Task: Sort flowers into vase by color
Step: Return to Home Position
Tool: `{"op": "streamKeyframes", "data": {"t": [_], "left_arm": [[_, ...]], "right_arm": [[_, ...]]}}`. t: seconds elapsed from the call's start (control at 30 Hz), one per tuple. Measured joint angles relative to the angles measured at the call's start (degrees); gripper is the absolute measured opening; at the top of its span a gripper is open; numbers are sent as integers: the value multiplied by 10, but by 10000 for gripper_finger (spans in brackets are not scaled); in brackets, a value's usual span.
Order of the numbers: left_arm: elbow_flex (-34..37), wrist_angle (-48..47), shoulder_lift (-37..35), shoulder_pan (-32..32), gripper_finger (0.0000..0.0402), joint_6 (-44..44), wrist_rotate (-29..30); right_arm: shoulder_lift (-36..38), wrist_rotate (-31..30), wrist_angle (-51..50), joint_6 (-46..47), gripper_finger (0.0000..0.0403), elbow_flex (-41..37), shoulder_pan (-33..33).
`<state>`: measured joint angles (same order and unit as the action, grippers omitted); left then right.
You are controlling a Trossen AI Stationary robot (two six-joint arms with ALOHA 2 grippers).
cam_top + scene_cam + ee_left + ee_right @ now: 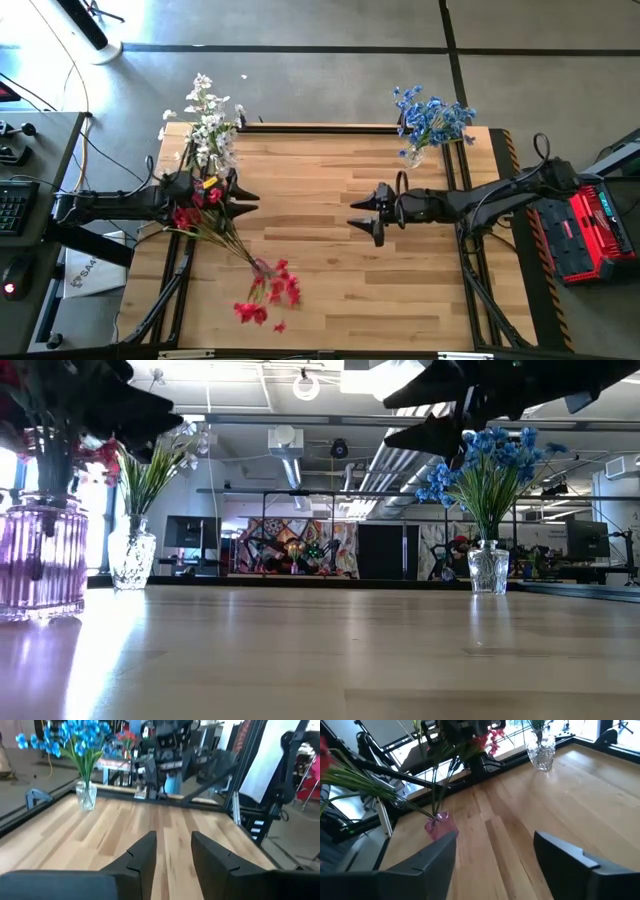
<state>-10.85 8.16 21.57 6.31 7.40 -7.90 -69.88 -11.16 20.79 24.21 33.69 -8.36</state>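
I see the red flowers standing in the purple vase, just below my left claw, which hovers empty and narrowly parted. My right claw hangs mid-table, wide, arm stretched level.

Room around my station: pale wood tabletop; plain grey floor; exposed ceiling ducts under bright lights; colourful wall hanging at back; red case off the tabletop's right edge
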Motion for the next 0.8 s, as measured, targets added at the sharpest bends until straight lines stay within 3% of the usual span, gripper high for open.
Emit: {"op": "streamKeyframes", "data": {"t": [0.17, 0.4, 0.8], "left_arm": [[0, 24, 13, 0, 130, 9, 1], [0, 52, 13, -1, 134, 35, -8], [-3, 17, 21, -19, 134, 15, 1]], "right_arm": [[15, 0, 4, 3, 259, 0, 0], [48, -3, 4, -22, 233, 0, 0], [56, -6, -5, -37, 210, 0, 0]]}}
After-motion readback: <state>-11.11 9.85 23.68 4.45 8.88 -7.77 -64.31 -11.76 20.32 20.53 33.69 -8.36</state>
